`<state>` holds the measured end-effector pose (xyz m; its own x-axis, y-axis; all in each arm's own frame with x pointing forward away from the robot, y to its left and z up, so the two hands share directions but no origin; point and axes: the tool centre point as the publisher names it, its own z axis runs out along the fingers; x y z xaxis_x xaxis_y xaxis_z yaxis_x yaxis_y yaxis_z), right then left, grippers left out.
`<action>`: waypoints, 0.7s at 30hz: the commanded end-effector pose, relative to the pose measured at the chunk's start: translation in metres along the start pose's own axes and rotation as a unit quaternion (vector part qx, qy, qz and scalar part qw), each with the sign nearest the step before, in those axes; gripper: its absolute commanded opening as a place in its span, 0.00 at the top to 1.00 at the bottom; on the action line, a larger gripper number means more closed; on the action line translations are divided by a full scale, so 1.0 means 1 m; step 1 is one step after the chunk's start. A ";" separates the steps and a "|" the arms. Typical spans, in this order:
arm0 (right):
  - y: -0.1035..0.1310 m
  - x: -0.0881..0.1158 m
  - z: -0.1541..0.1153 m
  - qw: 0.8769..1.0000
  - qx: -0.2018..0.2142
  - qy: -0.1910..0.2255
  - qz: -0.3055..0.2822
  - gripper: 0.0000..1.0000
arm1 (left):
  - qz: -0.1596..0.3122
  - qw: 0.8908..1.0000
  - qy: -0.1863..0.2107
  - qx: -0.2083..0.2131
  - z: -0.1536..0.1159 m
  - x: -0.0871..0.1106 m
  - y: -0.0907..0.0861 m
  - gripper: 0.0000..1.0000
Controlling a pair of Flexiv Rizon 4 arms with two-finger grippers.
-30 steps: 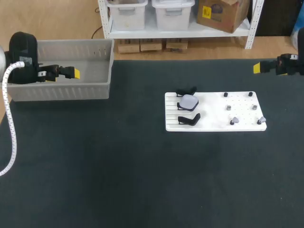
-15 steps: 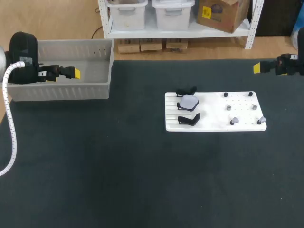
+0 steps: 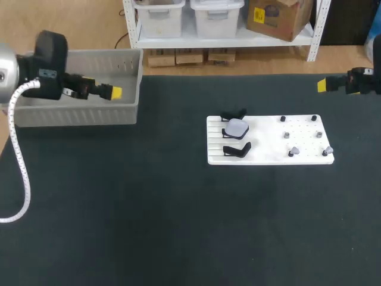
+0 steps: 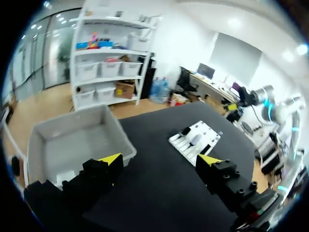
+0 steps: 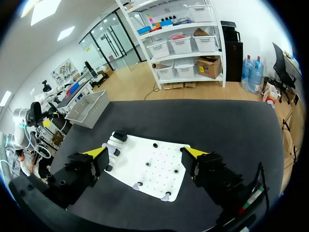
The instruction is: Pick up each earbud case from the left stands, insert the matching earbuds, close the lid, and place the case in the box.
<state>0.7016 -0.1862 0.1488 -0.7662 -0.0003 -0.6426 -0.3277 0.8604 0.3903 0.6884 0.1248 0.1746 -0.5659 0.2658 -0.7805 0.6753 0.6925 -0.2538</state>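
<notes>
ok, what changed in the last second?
The left claw moved over the grey box toward its wall on the white board's side. It is open and empty, so nothing was taken hold of or let go. The right claw, the board and the earbud case on its stand stayed put.

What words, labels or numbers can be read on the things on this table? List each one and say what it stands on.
None can be read. The white board, the earbud case on it, the black stand beside the case and the grey box show no legible word, number or sign in any view. Any fine print on them would be too small to tell.
</notes>
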 end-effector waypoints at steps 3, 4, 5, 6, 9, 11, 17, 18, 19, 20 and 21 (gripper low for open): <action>0.001 0.000 -0.001 1.000 0.002 0.000 0.000 0.00 | 0.113 0.971 -0.051 0.207 0.022 -0.002 -0.003 0.00; 0.001 0.000 -0.001 1.000 0.002 0.000 0.000 0.00 | 0.126 0.968 -0.046 0.212 0.027 -0.002 -0.005 0.00; 0.001 0.000 -0.001 1.000 0.002 0.000 0.000 0.00 | 0.137 0.965 -0.043 0.221 0.030 -0.002 -0.006 0.00; 0.001 0.000 -0.001 1.000 0.002 0.000 0.000 0.00 | 0.147 0.961 -0.038 0.231 0.034 -0.002 -0.008 0.00; 0.001 0.000 -0.001 1.000 0.002 0.000 0.000 0.00 | 0.170 0.954 -0.022 0.248 0.047 0.001 -0.012 0.00; 0.001 0.000 -0.001 1.000 0.002 0.000 0.000 0.00 | 0.182 0.949 -0.018 0.255 0.055 0.001 -0.014 0.00; 0.001 0.000 -0.001 1.000 0.002 0.000 0.000 0.00 | 0.194 0.943 -0.016 0.269 0.063 -0.001 -0.020 0.00; 0.001 0.000 -0.001 1.000 0.002 0.000 0.000 0.00 | 0.194 0.943 -0.016 0.269 0.063 -0.001 -0.020 0.00; 0.001 0.000 -0.001 1.000 0.002 0.000 0.000 0.00 | 0.194 0.943 -0.016 0.269 0.063 -0.001 -0.020 0.00; 0.001 0.000 -0.001 1.000 0.002 0.000 0.000 0.00 | 0.194 0.943 -0.016 0.269 0.063 -0.001 -0.020 0.00; 0.001 0.000 -0.001 1.000 0.002 0.000 0.000 0.00 | 0.194 0.943 -0.016 0.269 0.063 -0.001 -0.020 0.00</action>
<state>0.7017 -0.1862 0.1488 -0.7662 -0.0003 -0.6426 -0.3276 0.8604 0.3903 0.6993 0.0683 0.1444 -0.2174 0.3985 -0.8910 0.9683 0.2032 -0.1454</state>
